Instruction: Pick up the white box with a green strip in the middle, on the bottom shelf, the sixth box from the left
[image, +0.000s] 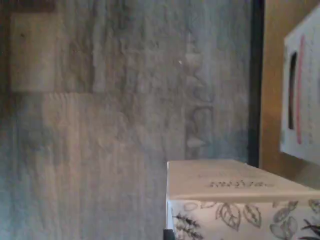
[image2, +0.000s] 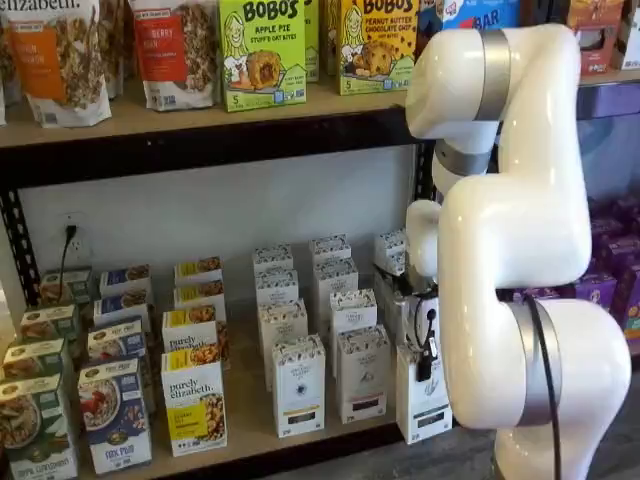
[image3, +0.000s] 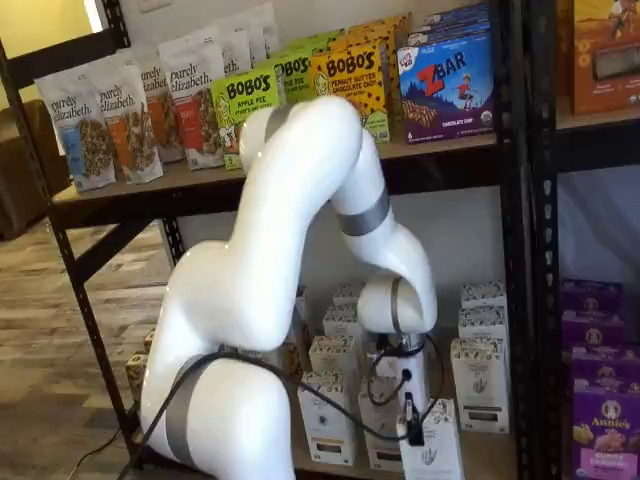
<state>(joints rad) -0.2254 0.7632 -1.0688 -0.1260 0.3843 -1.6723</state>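
The white box (image2: 421, 405) is a tall narrow carton with a plant sprig drawing and a small dark label. It is held just off the front edge of the bottom shelf (image2: 250, 425), ahead of its row. My gripper (image2: 426, 372) hangs under the white wrist with its black fingers closed on the box's upper part. In a shelf view the box (image3: 437, 452) shows with a black finger (image3: 408, 425) against its side. The wrist view shows the box's leaf-patterned top (image: 240, 212) close up, beside the tan shelf board (image: 275, 75).
More white cartons (image2: 298, 385) stand in rows beside and behind the box, and one has a pink band (image: 302, 90). Yellow-and-white purely elizabeth cartons (image2: 195, 400) stand to the left. The upper shelf (image2: 200, 135) hangs overhead. A black rack post (image3: 520, 250) and purple boxes (image3: 600, 420) are to the right.
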